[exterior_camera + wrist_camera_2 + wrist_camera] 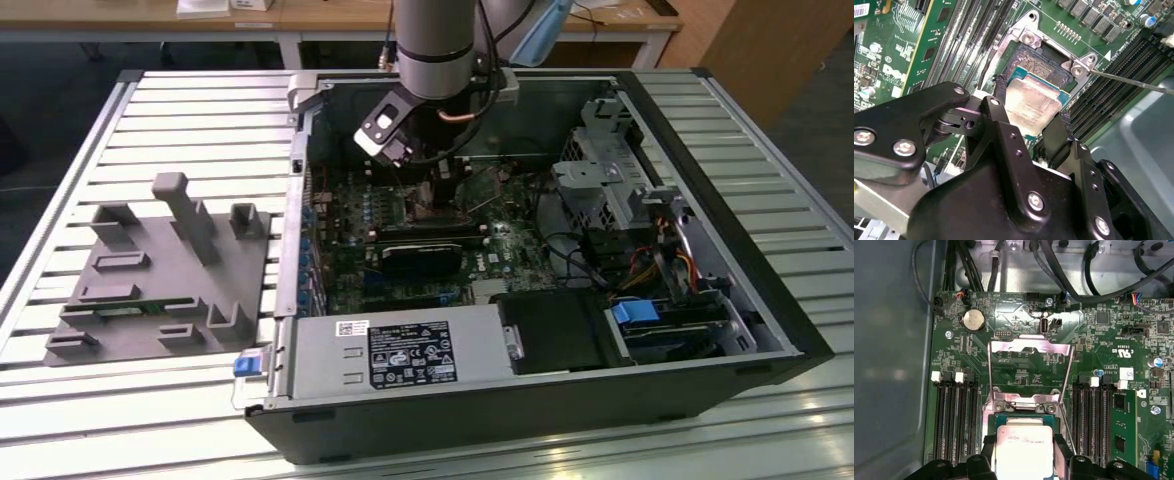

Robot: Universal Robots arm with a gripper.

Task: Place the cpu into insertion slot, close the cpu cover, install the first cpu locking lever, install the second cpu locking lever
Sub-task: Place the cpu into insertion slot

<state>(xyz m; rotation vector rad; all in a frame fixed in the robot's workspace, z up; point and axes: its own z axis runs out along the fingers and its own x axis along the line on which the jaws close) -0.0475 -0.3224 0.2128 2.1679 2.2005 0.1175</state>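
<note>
I see jaws clamped on cpu [1031, 102] edges, at insertion slot [1046, 72], cpu cover [1030, 344] up. Light, stiff chip; pins fragile imo, edge grip only.

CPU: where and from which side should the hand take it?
By two opposite edges, coming from above. The cpu is a thin flat square, metal top up, over the insertion slot, so only its edges give purchase; the hand pinches it that way now.
</note>
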